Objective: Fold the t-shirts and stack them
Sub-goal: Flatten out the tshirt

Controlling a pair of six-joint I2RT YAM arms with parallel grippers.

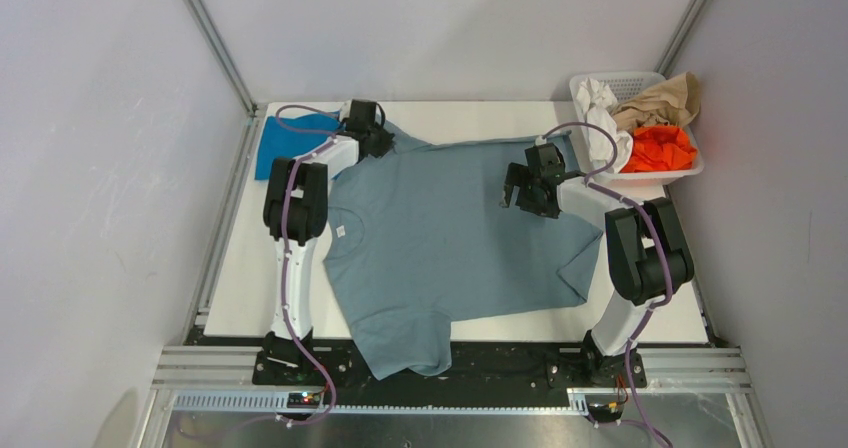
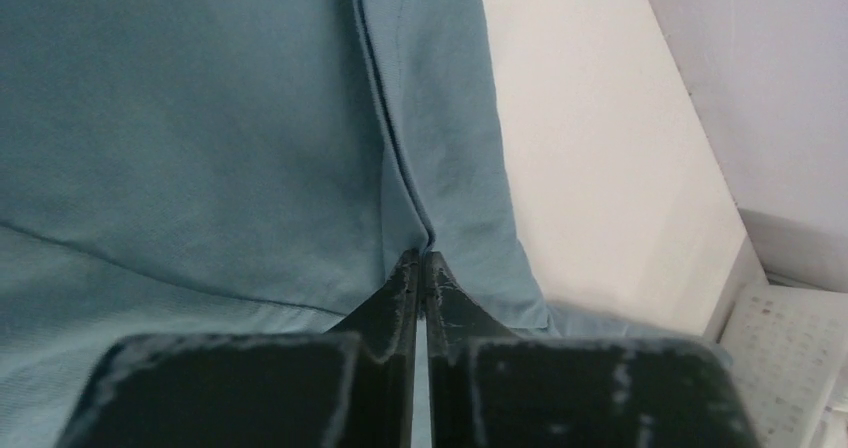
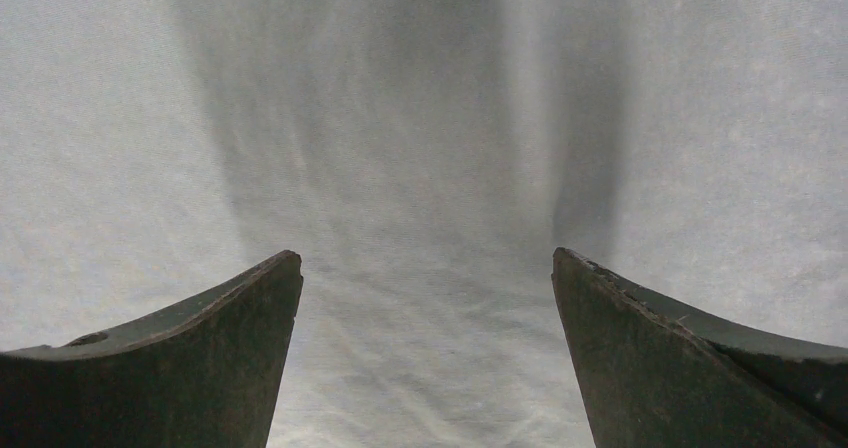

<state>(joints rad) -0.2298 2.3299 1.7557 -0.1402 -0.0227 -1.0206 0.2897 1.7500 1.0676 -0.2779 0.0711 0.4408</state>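
Grey-blue t-shirt point(image 1: 450, 238): spread front-down or front-up (cannot tell which) over most of the white table point(image 1: 480, 118), with the collar to the left and the hem to the right. The near sleeve hangs over the table's near edge onto the dark rail point(image 1: 500, 363).

Neck label point(image 1: 340, 231): small and white, visible inside the collar.

Brighter blue t-shirt point(image 1: 275, 146): lies at the far left corner of the table, just beside the grey-blue shirt's far sleeve.

Left gripper point(image 2: 421, 256): down at the far sleeve, close to the seam. The jaws are drawn together, and a raised crease of the grey-blue cloth is pinched at their tips.

Right gripper point(image 3: 427, 258): over the far side of the shirt, towards the hem. The jaws stand wide apart with nothing between them and only cloth below. Whether the tips touch the cloth cannot be told.

Basket point(image 1: 655, 176): white and perforated, at the far right corner of the table. It holds a white cloth point(image 1: 600, 103), a tan cloth point(image 1: 665, 100) and an orange cloth point(image 1: 665, 148), heaped together. The tan cloth spills over the right rim.
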